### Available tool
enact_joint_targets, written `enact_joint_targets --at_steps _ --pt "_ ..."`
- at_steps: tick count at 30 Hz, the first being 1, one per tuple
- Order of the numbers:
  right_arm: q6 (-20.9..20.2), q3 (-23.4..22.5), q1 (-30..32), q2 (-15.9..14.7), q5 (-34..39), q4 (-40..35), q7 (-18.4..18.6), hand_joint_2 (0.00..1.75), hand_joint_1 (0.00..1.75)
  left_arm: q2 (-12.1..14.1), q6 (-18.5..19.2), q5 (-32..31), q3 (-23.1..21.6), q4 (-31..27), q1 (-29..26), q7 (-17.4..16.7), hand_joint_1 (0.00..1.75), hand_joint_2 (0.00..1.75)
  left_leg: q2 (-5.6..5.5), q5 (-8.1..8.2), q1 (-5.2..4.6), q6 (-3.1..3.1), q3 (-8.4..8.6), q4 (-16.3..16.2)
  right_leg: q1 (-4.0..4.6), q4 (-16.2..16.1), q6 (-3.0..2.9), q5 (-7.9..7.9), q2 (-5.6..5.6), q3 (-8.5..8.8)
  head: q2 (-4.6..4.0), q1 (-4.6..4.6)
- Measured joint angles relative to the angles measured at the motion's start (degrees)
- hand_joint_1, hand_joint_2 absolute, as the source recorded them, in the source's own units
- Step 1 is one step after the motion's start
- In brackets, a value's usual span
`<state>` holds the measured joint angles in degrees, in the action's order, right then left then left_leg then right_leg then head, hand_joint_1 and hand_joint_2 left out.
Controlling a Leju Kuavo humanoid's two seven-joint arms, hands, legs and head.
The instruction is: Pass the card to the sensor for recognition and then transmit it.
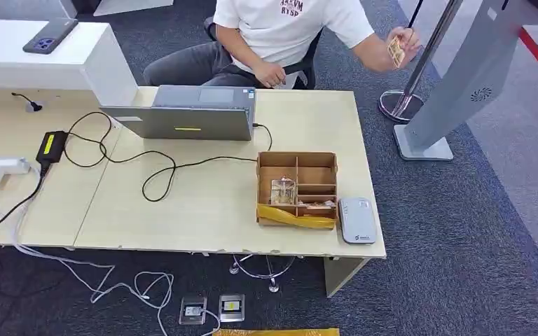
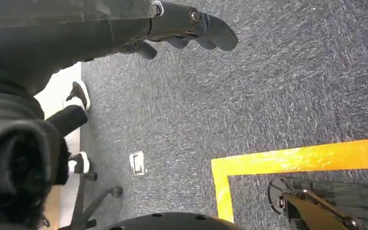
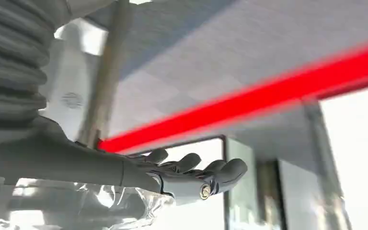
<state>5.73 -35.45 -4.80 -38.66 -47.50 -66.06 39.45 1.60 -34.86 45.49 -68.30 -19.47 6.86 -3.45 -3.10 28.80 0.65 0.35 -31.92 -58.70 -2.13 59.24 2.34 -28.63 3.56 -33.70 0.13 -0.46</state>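
On the light wooden desk (image 1: pixel 203 210) in front of you stood a compartmented cardboard box (image 1: pixel 297 187) beside the white sensor (image 1: pixel 357 220). The small tan card (image 1: pixel 395 51) was in the seated person's raised hand (image 1: pixel 405 46). Your left hand (image 2: pixel 182 31) and right hand (image 3: pixel 191 173) held nothing, fingers apart.

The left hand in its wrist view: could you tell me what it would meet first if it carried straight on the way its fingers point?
The left hand hangs with nothing in it, fingers pointing over grey carpet. The way looks free; it would probably meet only carpet, though depth is unclear.
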Motion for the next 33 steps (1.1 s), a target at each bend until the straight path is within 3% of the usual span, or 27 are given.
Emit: enact_joint_targets --at_steps 4,12,24,26,29,33 --pt "-1.9 2.1 -1.2 -2.8 0.5 -7.9 0.1 1.75 0.00 0.0 -0.4 -0.6 0.0 0.0 0.0 0.4 0.00 0.00 -0.01 0.00 0.00 -0.01 -0.13 0.0 0.00 0.0 0.00 0.00 0.00 -0.04 0.00 0.04" --pt "-3.6 8.6 -6.1 -5.6 -0.4 -19.6 0.2 1.75 0.00 -0.1 -0.6 -1.0 -0.1 0.0 0.0 0.5 0.00 0.00 -0.13 -0.07 0.05 -0.04 -0.08 0.0 0.04 0.0 0.00 0.00 -0.13 -0.06 0.02 0.02" --pt "-2.0 19.6 -11.8 -8.5 2.3 -25.6 0.0 1.75 0.00 0.0 -0.6 -2.2 -0.5 0.1 0.0 0.5 0.00 0.00 -0.24 -0.09 0.09 -0.05 -0.35 0.0 0.07 0.0 -0.01 -0.01 -0.18 -0.05 0.00 -0.02" --pt "-1.9 24.6 -15.7 -9.4 2.9 -26.1 -1.1 1.75 0.00 0.0 -0.7 -2.4 -0.5 0.1 0.0 0.5 0.00 0.00 -0.20 -0.11 0.09 -0.08 -0.69 0.0 0.06 0.1 -0.02 0.01 -0.12 -0.08 0.00 0.00" --pt "-2.3 36.0 -24.3 -9.2 0.7 -26.1 -3.8 1.75 0.00 0.2 -0.9 -2.7 -0.7 0.1 0.3 0.6 0.00 0.00 -0.06 -0.03 0.15 -0.19 -1.13 0.0 0.14 0.1 -0.07 -0.03 0.05 -0.05 0.02 0.02" --pt "-1.6 51.5 -34.8 -6.6 0.2 -25.0 -5.1 1.75 0.00 0.2 -1.2 -3.0 -1.2 0.1 0.6 0.6 0.00 0.00 -0.53 -0.26 0.22 -0.34 -1.37 0.0 0.19 0.2 -0.09 -0.03 -0.36 -0.22 0.00 0.00"
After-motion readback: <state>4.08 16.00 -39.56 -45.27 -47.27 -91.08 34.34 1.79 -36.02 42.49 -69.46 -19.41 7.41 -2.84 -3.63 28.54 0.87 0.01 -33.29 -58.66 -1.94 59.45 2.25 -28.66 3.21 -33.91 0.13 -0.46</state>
